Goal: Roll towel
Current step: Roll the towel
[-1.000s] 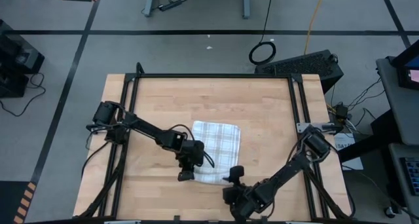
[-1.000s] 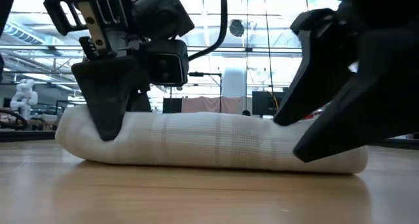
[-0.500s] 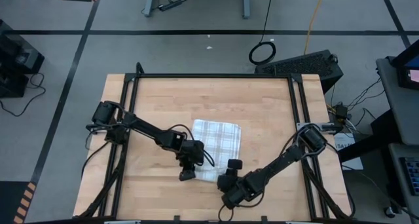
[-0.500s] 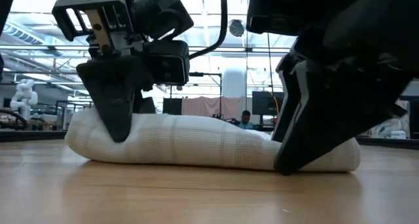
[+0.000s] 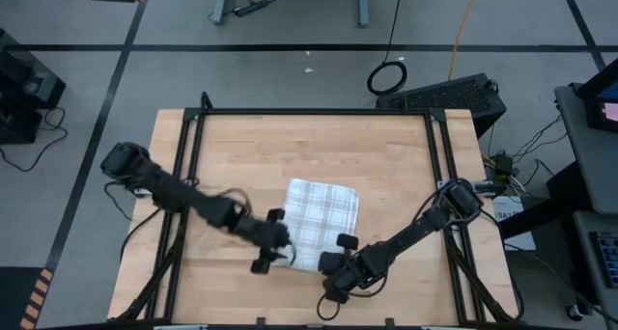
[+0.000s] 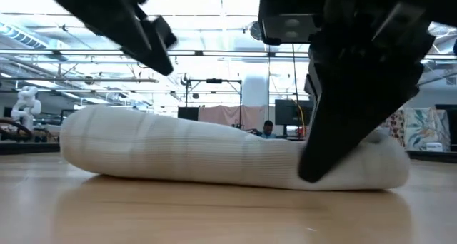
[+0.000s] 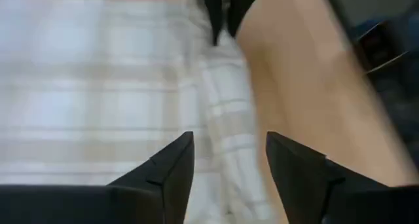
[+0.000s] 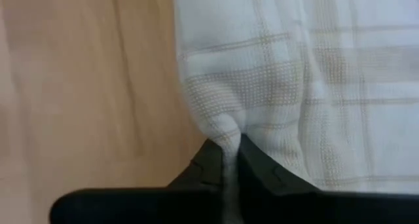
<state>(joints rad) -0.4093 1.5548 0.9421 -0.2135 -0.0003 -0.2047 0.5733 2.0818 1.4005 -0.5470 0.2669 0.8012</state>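
A wooden table [image 5: 386, 166] seen from above, with two dark robot arms reaching in toward its near middle. The towel [image 5: 323, 214], white with thin grey check lines, lies near the table's centre, a little toward the near edge.

The towel is partly rolled. Its near edge is turned up into a thick, rounded roll, which the low view shows as a long white cylinder [image 6: 214, 155] lying across the wood. The far part of the cloth lies flat and unrolled, making up what looks like more than half of the visible towel. So the roll is begun but, by this judgement, well short of done: the flat part has yet to be wound in.

The right gripper [image 5: 337, 256] is at the right near corner of the towel. Its fingers are pressed together on a pinch of cloth at the roll's edge, as its wrist view shows, with the fabric puckered between them [image 8: 226, 145].

The left gripper [image 5: 274, 256] is at the left near end of the roll. Its fingers stand apart with nothing between them, raised above the cloth; in the low view it hangs clear of the roll's left end [image 6: 118, 23].
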